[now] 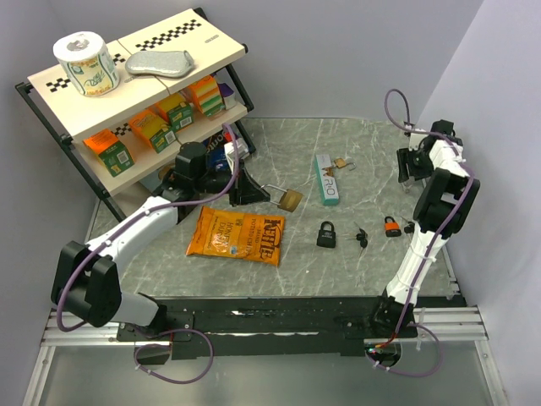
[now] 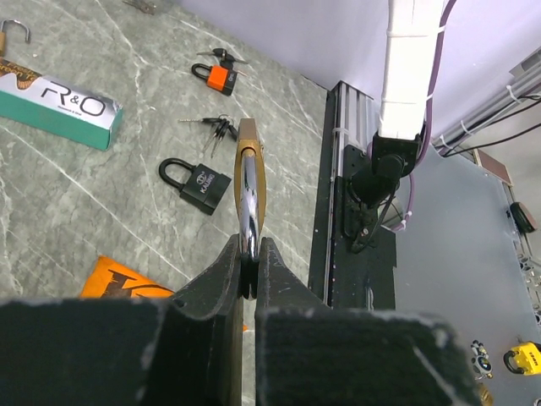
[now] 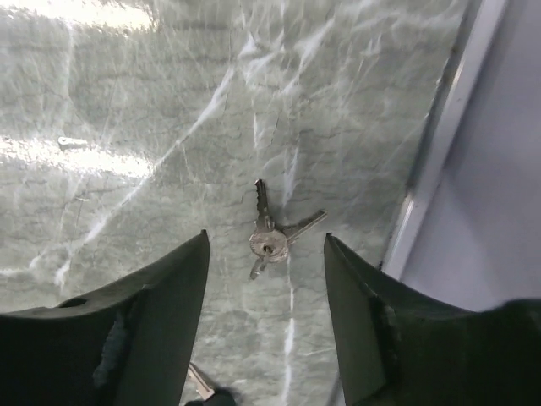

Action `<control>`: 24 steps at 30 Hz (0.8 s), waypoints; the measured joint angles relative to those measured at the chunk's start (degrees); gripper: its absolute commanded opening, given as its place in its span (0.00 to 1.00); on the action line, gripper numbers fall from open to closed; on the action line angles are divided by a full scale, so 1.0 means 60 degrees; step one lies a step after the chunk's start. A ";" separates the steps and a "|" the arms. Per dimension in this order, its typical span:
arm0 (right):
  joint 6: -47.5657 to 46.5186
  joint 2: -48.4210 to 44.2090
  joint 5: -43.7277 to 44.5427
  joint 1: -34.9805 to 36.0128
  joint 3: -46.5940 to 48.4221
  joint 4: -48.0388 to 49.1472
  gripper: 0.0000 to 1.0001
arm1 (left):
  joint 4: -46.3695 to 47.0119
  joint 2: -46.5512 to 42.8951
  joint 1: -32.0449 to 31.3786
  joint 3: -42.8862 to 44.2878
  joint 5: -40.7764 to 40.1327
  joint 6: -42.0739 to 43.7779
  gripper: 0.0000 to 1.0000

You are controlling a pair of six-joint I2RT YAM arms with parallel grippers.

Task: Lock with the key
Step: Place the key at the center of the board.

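My left gripper [image 1: 250,191] is shut on the silver shackle of a brass padlock [image 1: 289,200] and holds it well above the table. In the left wrist view the padlock [image 2: 248,165] sticks out edge-on beyond the closed fingers [image 2: 228,279]. My right gripper [image 1: 409,167] is open near the table's far right edge. In the right wrist view it [image 3: 265,240] hovers over a small bunch of silver keys [image 3: 272,230] lying on the marble between its fingers. I cannot see these keys in the top view.
A black padlock [image 1: 326,234], dark keys [image 1: 361,237] and an orange padlock [image 1: 392,226] lie mid-right. A teal box [image 1: 326,179] and another small brass padlock [image 1: 341,162] lie farther back. An orange chips bag [image 1: 237,235] lies front left. A stocked shelf [image 1: 127,93] stands at the left.
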 measured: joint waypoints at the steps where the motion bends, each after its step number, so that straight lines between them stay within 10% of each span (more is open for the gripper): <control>1: -0.0015 0.0000 -0.0036 0.0000 0.0066 -0.0015 0.69 | -0.0007 0.0000 0.0000 0.0000 0.0000 0.0000 0.01; 7: -0.0200 -0.0794 -0.1202 0.0109 -0.0845 -0.0018 0.99 | -0.0284 0.0047 0.0000 0.0066 -0.0051 -0.0135 0.01; 24: -0.0601 -0.9970 -0.3705 0.6495 -0.6470 0.1759 0.99 | -0.1133 0.0492 -0.0321 0.0470 -0.1016 -0.2608 0.01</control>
